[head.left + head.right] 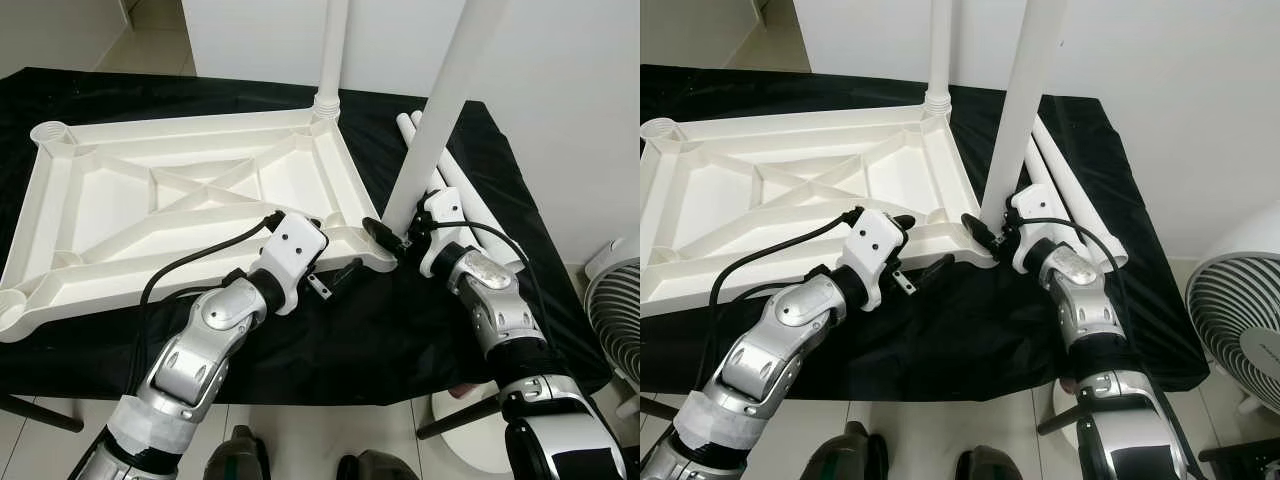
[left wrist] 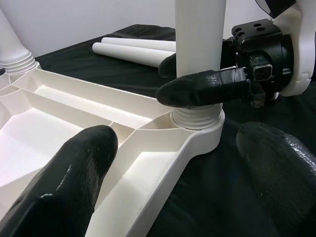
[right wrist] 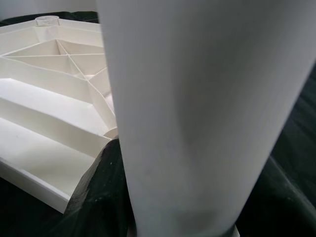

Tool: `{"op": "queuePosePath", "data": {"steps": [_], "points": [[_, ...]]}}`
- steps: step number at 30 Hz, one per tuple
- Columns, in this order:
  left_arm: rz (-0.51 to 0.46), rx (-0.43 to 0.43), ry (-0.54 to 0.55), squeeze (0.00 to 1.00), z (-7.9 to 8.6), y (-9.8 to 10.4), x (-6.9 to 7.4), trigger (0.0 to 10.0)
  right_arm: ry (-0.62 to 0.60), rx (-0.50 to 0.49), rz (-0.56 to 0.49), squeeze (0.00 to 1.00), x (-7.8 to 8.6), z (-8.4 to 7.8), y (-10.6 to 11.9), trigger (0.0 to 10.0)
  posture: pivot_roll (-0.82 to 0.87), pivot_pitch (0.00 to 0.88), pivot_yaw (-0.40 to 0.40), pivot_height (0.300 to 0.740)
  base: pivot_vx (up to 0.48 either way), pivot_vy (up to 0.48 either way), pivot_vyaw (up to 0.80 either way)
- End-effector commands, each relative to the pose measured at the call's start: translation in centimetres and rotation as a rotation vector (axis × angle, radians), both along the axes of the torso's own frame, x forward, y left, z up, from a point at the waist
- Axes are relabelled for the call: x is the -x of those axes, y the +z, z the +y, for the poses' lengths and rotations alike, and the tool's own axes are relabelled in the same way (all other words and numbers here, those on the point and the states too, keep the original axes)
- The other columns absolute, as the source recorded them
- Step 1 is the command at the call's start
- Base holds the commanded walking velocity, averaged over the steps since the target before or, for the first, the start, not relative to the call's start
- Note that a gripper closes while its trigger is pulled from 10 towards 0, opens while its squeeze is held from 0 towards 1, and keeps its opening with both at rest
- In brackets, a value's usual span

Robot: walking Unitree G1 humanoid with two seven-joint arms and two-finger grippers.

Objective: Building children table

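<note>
The white plastic tabletop (image 1: 190,200) is lying upside down, ribs facing up, on a desk (image 1: 380,330) draped in black cloth. You are looking at four corner sockets: two are carrying legs and two, on the robot's left, are standing empty (image 1: 55,132). One upright leg (image 1: 331,50) is sitting in the far socket on the robot's right. A second leg (image 1: 445,110) is standing, tilted, with its threaded foot in the near socket (image 2: 196,118) on the same side. Two more loose legs (image 1: 455,185) are lying side by side on the cloth just beyond that corner, giving four legs in all.

The right gripper (image 1: 385,238) is grasping the second leg just above the socket; in the left wrist view one of its black fingers (image 2: 207,89) is pressing across the front of the tube and the other is wrapping behind it, so its jaws are clenched on the leg. The left gripper (image 1: 335,278) is hovering at the tabletop's near edge beside that corner, jaws released and spread, one finger over the ribbed underside and one over the cloth.

To the robot's right you are seeing one white fan (image 1: 1240,330) standing on the floor.
</note>
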State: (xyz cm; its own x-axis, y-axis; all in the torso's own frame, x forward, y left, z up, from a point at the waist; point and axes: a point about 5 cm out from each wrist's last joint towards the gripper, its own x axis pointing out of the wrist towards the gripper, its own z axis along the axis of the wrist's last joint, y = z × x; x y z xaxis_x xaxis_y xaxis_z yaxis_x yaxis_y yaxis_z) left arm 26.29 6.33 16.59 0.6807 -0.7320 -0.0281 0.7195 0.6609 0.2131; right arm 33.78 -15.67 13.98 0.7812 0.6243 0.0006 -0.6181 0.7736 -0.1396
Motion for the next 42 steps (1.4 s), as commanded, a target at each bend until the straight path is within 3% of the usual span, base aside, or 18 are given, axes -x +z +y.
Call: {"op": "queuePosePath", "data": {"steps": [1,2,3,4,5,12,14,18,20,28,38,39,42], "points": [[0.019,-0.007,-0.011,0.0,0.0,-0.3,0.0,10.0,-0.022,0.004,0.059,0.0,0.3,-0.5,-1.2,0.0,0.0,0.051,-0.017,0.74,0.0,0.0,0.0],[0.02,-0.002,-0.013,0.0,-0.1,-0.3,0.1,10.0,-0.059,-0.012,0.086,0.0,0.5,-0.4,-1.7,1.8,0.0,0.056,-0.02,0.74,0.0,0.0,0.0],[0.02,-0.002,-0.013,0.0,-0.1,-0.3,0.1,10.0,-0.059,-0.012,0.086,0.0,0.5,-0.4,-1.7,1.8,0.0,0.056,-0.02,0.74,0.0,0.0,0.0],[0.022,-0.001,-0.015,0.0,-0.2,-0.4,0.1,10.0,-0.08,-0.017,0.1,0.0,0.5,-0.3,-1.9,9.5,0.0,0.056,-0.02,0.74,0.0,0.0,0.0],[0.023,0.002,-0.019,0.0,-0.3,-0.4,0.1,10.0,-0.094,-0.034,0.111,0.0,0.7,-0.1,-2.1,10.0,-0.01,0.059,-0.021,0.74,0.0,0.0,0.0],[0.028,0.012,-0.035,0.0,-0.7,-0.5,0.1,10.0,-0.17,-0.08,0.11,0.0,1.0,0.8,-2.3,10.0,-0.02,0.063,-0.018,0.74,0.0,0.0,0.0],[0.028,0.017,-0.05,0.0,-1.2,-0.4,0.0,10.0,-0.363,-0.17,0.114,0.0,1.3,1.5,-2.1,10.0,-0.03,0.065,-0.012,0.74,0.0,0.0,0.0],[0.026,0.021,-0.056,0.0,-1.4,-0.2,-0.1,10.0,-0.46,-0.2,0.123,0.0,1.5,1.8,-2.0,10.0,-0.03,0.064,-0.007,0.74,0.0,0.0,0.0],[0.022,0.027,-0.06,0.0,-1.6,0.0,-0.3,10.0,-0.604,-0.22,0.112,0.0,2.4,2.4,-1.6,10.0,-0.04,0.062,-0.003,0.74,0.0,0.0,0.0],[0.02,0.028,-0.073,0.0,-1.8,0.0,-0.2,10.0,-0.627,-0.229,0.1,0.0,3.7,3.9,-1.3,10.0,-0.04,0.053,-0.004,0.74,0.0,0.0,0.0],[0.029,0.011,-0.107,0.0,-1.7,-0.5,0.2,10.0,-0.629,-0.221,0.122,0.0,4.1,3.7,-1.1,10.0,-0.04,0.063,-0.009,0.74,0.0,0.0,0.0],[0.031,0.007,-0.105,0.0,-1.6,-0.6,0.2,10.0,-0.608,-0.22,0.125,1.0,4.2,3.9,-1.1,10.0,-0.04,0.063,-0.007,0.74,0.0,0.0,0.0],[0.038,0.016,-0.087,0.0,-1.4,-0.4,-0.1,10.0,-0.558,-0.219,0.119,1.0,4.3,4.0,-1.2,10.0,-0.04,0.059,-0.004,0.74,0.0,0.0,0.0]]}}
